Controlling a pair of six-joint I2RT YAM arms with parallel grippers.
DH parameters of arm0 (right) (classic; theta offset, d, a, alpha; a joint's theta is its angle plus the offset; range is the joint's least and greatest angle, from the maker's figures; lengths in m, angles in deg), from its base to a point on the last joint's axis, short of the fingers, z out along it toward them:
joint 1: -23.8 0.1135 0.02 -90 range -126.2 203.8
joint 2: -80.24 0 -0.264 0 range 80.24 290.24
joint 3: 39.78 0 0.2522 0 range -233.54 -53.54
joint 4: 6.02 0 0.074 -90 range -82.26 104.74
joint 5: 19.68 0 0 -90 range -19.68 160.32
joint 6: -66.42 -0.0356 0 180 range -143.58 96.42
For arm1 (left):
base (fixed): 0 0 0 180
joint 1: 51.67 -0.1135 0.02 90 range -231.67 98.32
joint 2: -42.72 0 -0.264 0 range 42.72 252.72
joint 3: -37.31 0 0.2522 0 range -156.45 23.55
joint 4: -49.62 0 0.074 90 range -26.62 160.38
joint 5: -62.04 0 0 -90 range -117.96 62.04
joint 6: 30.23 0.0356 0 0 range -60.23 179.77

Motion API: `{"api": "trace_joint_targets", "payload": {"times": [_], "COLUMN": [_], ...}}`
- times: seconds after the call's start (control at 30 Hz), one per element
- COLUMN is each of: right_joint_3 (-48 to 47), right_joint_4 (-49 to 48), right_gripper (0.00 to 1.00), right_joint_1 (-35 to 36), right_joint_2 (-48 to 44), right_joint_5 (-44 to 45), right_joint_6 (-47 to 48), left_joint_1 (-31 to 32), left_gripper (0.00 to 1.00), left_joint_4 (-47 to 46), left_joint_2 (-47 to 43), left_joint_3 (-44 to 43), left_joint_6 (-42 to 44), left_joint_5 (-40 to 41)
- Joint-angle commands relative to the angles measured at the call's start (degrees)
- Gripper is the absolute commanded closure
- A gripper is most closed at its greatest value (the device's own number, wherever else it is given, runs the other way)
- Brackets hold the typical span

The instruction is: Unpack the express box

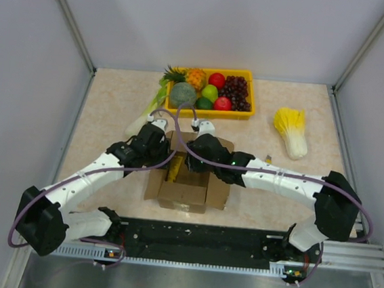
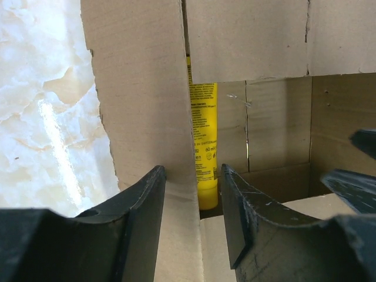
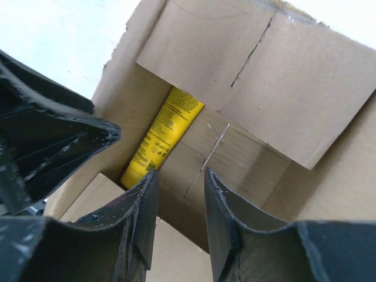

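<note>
Bench (image 1: 114,102): cardboard box (image 1: 189,190) at centre, flaps spread outward so inside is reachable. Left gripper (image 2: 191,170) at box's 11 o'clock, jaws released, facing side flap. Right gripper (image 3: 181,174) at 12 o'clock over opening, jaws released, empty. Yellow tube (image 3: 163,134) inside, along 9 o'clock wall, likely next pick.

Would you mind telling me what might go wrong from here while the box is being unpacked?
1. The left pincer and right pincer crowd over the same opening of the express box, so they may collide.
2. The yellow tube lies against one inner wall, partly under a flap; reaching for it might snag the cardboard or shift the box.
</note>
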Motion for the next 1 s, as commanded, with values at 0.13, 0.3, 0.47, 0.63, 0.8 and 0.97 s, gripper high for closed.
{"api": "trace_joint_targets", "payload": {"times": [0.13, 0.3, 0.47, 0.63, 0.8, 0.97], "right_joint_3": [0.9, 1.2, -0.1, -2.3, -4.5, -6.6], "right_joint_4": [-7.4, -10.7, -12.8, -12.9, -12.4, -11.8], "right_gripper": [0.66, 0.67, 0.71, 0.72, 0.72, 0.70], "right_joint_1": [0.0, -0.1, -0.8, -1.5, -1.7, -1.8], "right_joint_2": [4.7, 7.6, 10.1, 10.9, 7.8, 4.7], "right_joint_5": [1.3, 4.2, 8.2, 9.9, 12.0, 15.8], "right_joint_6": [-0.7, 1.1, 4.2, 6.9, 9.0, 11.7], "left_joint_1": [0.1, 0.0, 0.1, 0.1, 0.1, 0.1], "left_gripper": [0.51, 0.58, 0.64, 0.76, 0.94, 1.00], "left_joint_4": [0.4, -0.7, -1.1, -1.8, -1.4, -1.3], "left_joint_2": [-1.9, -4.0, -4.0, -3.7, -3.0, -2.6], "left_joint_3": [2.7, 5.3, 5.6, 5.3, 4.6, 4.6], "left_joint_6": [-2.0, -3.2, -2.4, -1.2, 0.0, 0.2], "left_joint_5": [-1.5, -2.8, -3.5, -5.1, -7.0, -7.7]}}
